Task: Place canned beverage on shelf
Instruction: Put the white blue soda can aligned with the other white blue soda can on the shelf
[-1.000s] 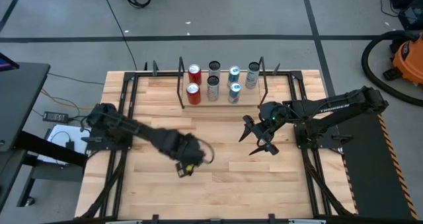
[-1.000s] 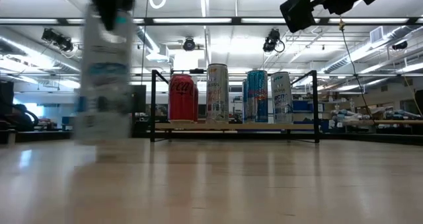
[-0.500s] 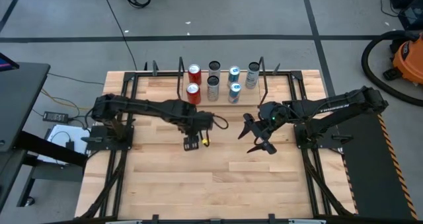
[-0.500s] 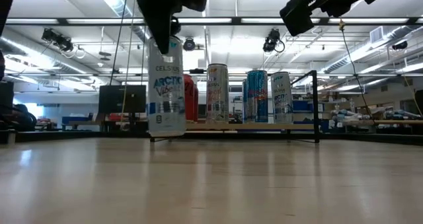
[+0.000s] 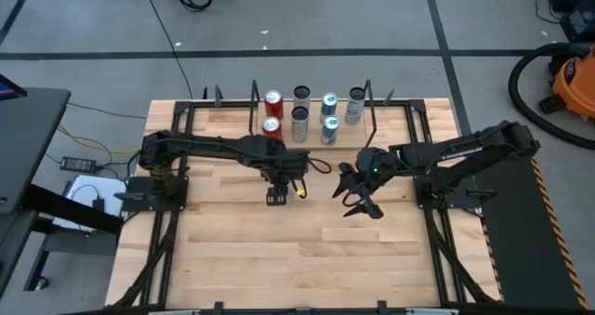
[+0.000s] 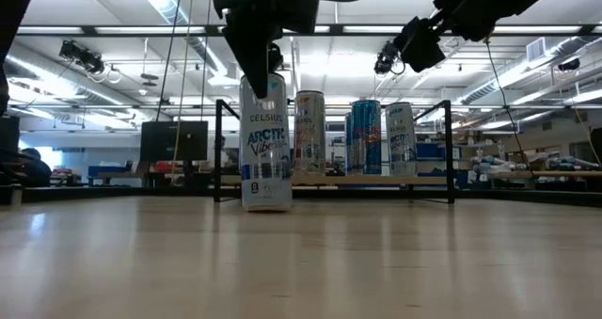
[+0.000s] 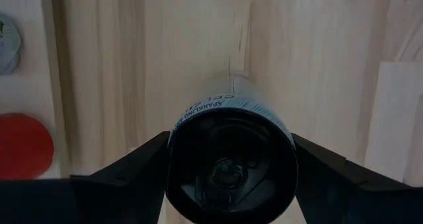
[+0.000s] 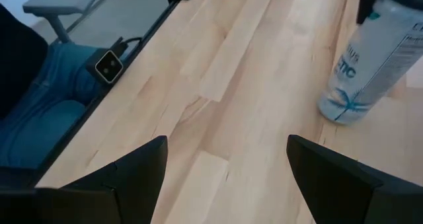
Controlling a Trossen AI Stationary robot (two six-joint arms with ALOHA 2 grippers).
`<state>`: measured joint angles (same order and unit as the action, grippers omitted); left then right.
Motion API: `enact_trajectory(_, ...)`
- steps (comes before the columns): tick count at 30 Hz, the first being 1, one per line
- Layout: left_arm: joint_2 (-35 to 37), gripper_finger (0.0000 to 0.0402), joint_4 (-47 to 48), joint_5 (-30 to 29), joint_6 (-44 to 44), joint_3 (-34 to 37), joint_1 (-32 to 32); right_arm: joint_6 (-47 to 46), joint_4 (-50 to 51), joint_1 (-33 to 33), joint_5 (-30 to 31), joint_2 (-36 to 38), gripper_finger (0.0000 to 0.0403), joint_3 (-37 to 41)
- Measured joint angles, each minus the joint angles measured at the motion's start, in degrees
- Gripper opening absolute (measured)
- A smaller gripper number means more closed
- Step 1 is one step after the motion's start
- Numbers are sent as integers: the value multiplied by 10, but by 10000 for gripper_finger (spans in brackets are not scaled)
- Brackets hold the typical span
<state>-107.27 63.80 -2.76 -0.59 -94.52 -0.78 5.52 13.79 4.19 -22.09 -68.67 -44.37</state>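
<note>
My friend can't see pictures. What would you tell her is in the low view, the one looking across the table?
The left gripper comes down from above and holds a tall white can by its top, upright, just above or on the wooden table. Behind it, the shelf of thin black rods carries a row of standing cans. The right gripper hangs open, high up.

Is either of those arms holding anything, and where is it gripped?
The left gripper holds the white can by its top; the right gripper holds nothing.

Wood table (image 5: 307,250) w/ shelf (image 5: 311,140), can (image 6: 266,150)
</note>
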Motion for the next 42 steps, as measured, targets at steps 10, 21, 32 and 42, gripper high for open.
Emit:
enact_trajectory(10,-3,268,3,5,-24,-13,2,0,-2,0,-5,-15,318,0)
enact_trajectory(21,-6,312,5,8,2,-19,3,1,-4,0,-7,-15,318,0)
enact_trajectory(32,1,315,23,4,-12,-44,7,2,-4,0,-13,-15,318,0)
enact_trajectory(42,1,316,71,5,-21,-141,7,2,-36,0,-2,-15,318,0)
